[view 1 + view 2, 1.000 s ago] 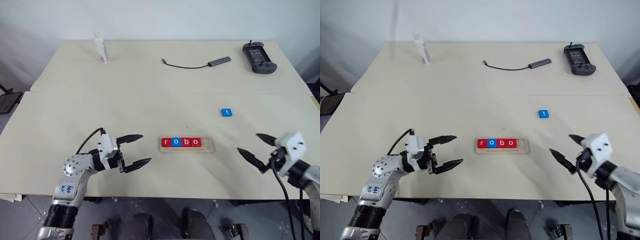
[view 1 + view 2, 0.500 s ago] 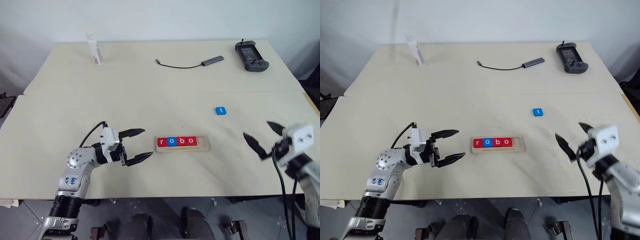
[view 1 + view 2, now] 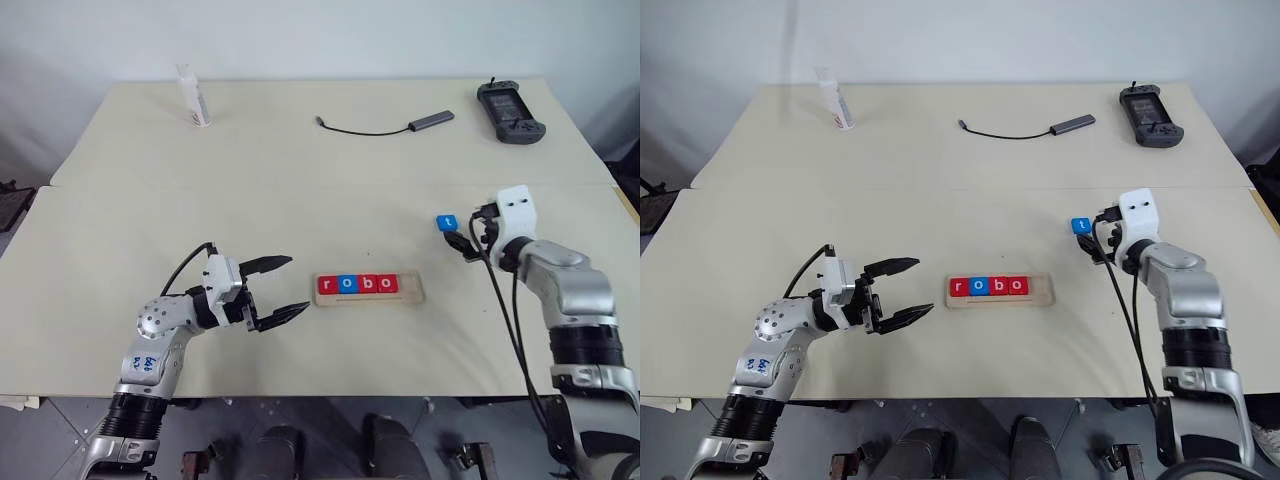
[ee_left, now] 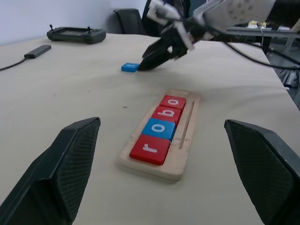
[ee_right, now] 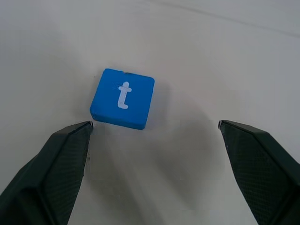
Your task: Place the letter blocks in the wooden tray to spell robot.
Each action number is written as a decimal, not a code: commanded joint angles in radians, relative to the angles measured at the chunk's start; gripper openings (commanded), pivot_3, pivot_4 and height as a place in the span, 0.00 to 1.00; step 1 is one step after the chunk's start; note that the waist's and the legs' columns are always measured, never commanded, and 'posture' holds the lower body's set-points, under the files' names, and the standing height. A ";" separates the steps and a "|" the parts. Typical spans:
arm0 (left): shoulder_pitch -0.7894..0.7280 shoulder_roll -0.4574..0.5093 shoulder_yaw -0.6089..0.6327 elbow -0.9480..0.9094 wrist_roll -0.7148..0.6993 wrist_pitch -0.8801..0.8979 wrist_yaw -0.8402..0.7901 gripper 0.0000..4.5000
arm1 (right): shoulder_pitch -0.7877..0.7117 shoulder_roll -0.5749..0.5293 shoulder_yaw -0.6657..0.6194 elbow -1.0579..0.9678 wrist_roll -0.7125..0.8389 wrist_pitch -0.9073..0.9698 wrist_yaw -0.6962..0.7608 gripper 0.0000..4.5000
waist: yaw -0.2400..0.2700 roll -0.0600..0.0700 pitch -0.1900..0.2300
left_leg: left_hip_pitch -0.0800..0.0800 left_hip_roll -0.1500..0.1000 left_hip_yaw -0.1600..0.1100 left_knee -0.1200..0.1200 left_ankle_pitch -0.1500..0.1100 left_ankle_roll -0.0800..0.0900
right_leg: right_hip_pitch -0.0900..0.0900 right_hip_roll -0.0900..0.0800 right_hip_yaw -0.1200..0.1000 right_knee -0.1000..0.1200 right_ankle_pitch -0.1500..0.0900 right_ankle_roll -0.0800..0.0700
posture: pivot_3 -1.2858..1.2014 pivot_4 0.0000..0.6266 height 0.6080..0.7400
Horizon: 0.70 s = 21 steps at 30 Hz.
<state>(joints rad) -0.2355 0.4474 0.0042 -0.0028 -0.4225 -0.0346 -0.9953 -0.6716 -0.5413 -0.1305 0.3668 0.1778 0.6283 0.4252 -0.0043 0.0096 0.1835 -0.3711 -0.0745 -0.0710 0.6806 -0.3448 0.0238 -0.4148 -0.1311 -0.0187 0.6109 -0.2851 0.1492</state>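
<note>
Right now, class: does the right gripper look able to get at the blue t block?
Probably yes. The right gripper is open, with the blue t block lying alone on the table just ahead of its fingertips, nothing between them.

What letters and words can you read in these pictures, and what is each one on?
"r" on the red block at the near end of the wooden tray.
"o" on the blue block next to it.
"b" on the next red block.
"o" on the last red block in the tray.
"t" on the loose blue block lying on the table.
Blue handwriting on the left arm: too small to read.
</note>
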 commanded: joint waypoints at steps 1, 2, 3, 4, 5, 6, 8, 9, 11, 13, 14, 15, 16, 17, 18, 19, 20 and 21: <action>0.026 0.009 0.018 -0.060 0.005 -0.012 0.019 1.00 | -0.024 0.034 -0.005 0.029 -0.005 -0.025 -0.030 0.96 | -0.002 0.000 0.000 | 0.000 0.000 0.000 0.000 0.000 0.000 | 0.000 0.000 0.000 0.000 0.000 0.000 | 0.52 0.24 1.00; 0.030 0.010 0.019 -0.063 0.005 -0.012 0.022 1.00 | -0.021 0.042 0.001 0.026 -0.006 -0.027 -0.028 0.91 | -0.002 0.000 0.000 | 0.000 0.000 0.000 0.000 0.000 0.000 | 0.000 0.000 0.000 0.000 0.000 0.000 | 0.52 0.24 1.00; 0.034 0.011 0.019 -0.068 0.004 -0.010 0.024 1.00 | -0.017 0.049 0.006 0.021 -0.007 -0.029 -0.027 0.86 | -0.002 0.000 0.000 | 0.000 0.001 0.000 0.000 0.000 0.000 | 0.000 0.001 0.000 0.000 0.000 0.000 | 0.52 0.24 1.00; 0.037 0.013 0.018 -0.071 0.003 -0.008 0.025 1.00 | -0.016 0.056 0.009 0.018 -0.007 -0.031 -0.026 0.80 | -0.002 0.000 0.000 | 0.000 0.001 0.000 0.001 0.000 0.000 | 0.000 0.001 0.000 0.000 0.000 0.000 | 0.52 0.24 1.00; 0.039 0.014 0.018 -0.074 0.002 -0.006 0.025 1.00 | -0.016 0.060 0.011 0.017 -0.006 -0.032 -0.025 0.72 | -0.002 0.000 0.000 | 0.000 0.001 0.000 0.001 0.000 0.000 | 0.000 0.001 0.000 0.001 0.000 0.000 | 0.52 0.24 1.00; 0.040 0.016 0.017 -0.075 0.000 -0.005 0.025 1.00 | -0.017 0.063 0.011 0.018 -0.007 -0.035 -0.026 0.64 | -0.003 0.000 0.000 | 0.001 0.001 0.001 0.001 0.000 0.000 | 0.000 0.001 0.001 0.001 0.000 0.000 | 0.52 0.24 1.00; 0.041 0.018 0.014 -0.078 -0.003 -0.004 0.022 1.00 | -0.022 0.072 0.008 0.035 -0.015 -0.047 -0.047 0.47 | -0.002 0.000 0.000 | 0.001 0.000 0.001 0.001 0.000 0.000 | 0.000 0.001 0.001 0.001 0.000 0.000 | 0.52 0.24 1.00; 0.041 0.018 0.013 -0.078 -0.003 -0.004 0.020 1.00 | -0.024 0.075 0.006 0.041 -0.020 -0.052 -0.057 0.42 | -0.002 0.000 0.000 | 0.001 0.000 0.001 0.001 0.000 0.000 | 0.000 0.001 0.001 0.002 0.000 0.000 | 0.52 0.24 1.00; 0.037 0.017 0.011 -0.079 -0.005 -0.003 0.018 1.00 | -0.021 0.081 0.001 0.038 -0.021 -0.064 -0.068 0.33 | -0.002 0.000 0.000 | 0.001 0.000 0.001 0.001 0.000 0.000 | 0.000 0.000 0.001 0.002 0.000 0.000 | 0.52 0.24 1.00; 0.029 0.015 0.007 -0.077 -0.006 0.000 0.016 1.00 | -0.009 0.083 -0.001 0.012 -0.021 -0.070 -0.072 0.33 | -0.001 0.000 0.000 | 0.001 0.000 0.001 0.001 0.000 0.000 | 0.000 0.000 0.001 0.002 0.000 0.000 | 0.52 0.24 1.00; 0.024 0.014 0.004 -0.074 -0.006 0.001 0.014 1.00 | 0.001 0.082 -0.004 -0.012 -0.020 -0.065 -0.078 0.33 | -0.001 0.000 0.000 | 0.001 0.000 0.001 0.001 0.000 0.000 | 0.000 0.000 0.001 0.002 0.000 0.000 | 0.52 0.24 1.00; 0.021 0.013 0.002 -0.073 -0.008 0.002 0.011 1.00 | 0.014 0.080 -0.010 -0.046 -0.017 -0.052 -0.082 0.33 | -0.001 0.000 0.000 | 0.001 0.000 0.001 0.001 0.000 0.000 | 0.000 0.000 0.001 0.002 0.000 0.000 | 0.52 0.24 1.00; 0.019 0.012 0.001 -0.071 -0.009 0.003 0.008 1.00 | 0.033 0.074 -0.016 -0.096 -0.010 -0.030 -0.085 0.33 | -0.001 0.000 0.000 | 0.001 0.000 0.001 0.001 0.000 0.000 | 0.000 0.000 0.001 0.002 0.000 0.000 | 0.52 0.24 1.00; 0.016 0.011 -0.002 -0.066 -0.010 0.002 0.003 1.00 | 0.057 0.068 -0.027 -0.161 0.000 0.006 -0.091 0.33 | 0.002 0.000 0.000 | 0.001 0.000 0.001 0.001 0.000 0.000 | 0.000 0.000 0.001 0.002 0.000 0.000 | 0.52 0.24 1.00; 0.014 0.010 -0.004 -0.063 -0.012 0.003 -0.002 1.00 | 0.086 0.063 -0.040 -0.235 0.011 0.055 -0.100 0.33 | 0.003 0.000 0.000 | 0.000 0.000 0.000 0.001 0.000 0.000 | 0.000 0.000 0.000 0.002 0.000 0.000 | 0.52 0.24 1.00; 0.011 0.008 -0.007 -0.056 -0.013 0.003 -0.008 1.00 | 0.115 0.060 -0.054 -0.310 0.023 0.105 -0.109 0.33 | 0.005 0.000 0.000 | 0.000 0.000 0.000 0.001 0.000 0.000 | 0.000 0.000 0.000 0.002 0.000 0.000 | 0.52 0.24 1.00; 0.008 0.006 -0.009 -0.049 -0.014 0.002 -0.014 1.00 | 0.140 0.061 -0.067 -0.375 0.035 0.149 -0.117 0.33 | 0.005 0.000 0.000 | 0.000 0.000 0.000 0.001 0.000 0.000 | -0.001 0.000 0.000 0.001 0.000 0.000 | 0.52 0.24 1.00; 0.003 0.004 -0.012 -0.040 -0.013 0.002 -0.023 1.00 | 0.172 0.063 -0.084 -0.454 0.049 0.205 -0.128 0.33 | 0.005 0.000 0.000 | -0.001 0.000 -0.001 0.001 0.000 0.000 | -0.001 0.000 0.000 0.001 0.000 0.000 | 0.52 0.24 1.00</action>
<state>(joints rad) -0.2227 0.4519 -0.0078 -0.0304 -0.4244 -0.0263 -1.0011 -0.5222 -0.4610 -0.1647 0.0621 0.1972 0.7509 0.3213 0.0012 0.0097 0.1834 -0.3723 -0.0749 -0.0714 0.6812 -0.3448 0.0238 -0.4160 -0.1313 -0.0183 0.6123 -0.2850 0.1493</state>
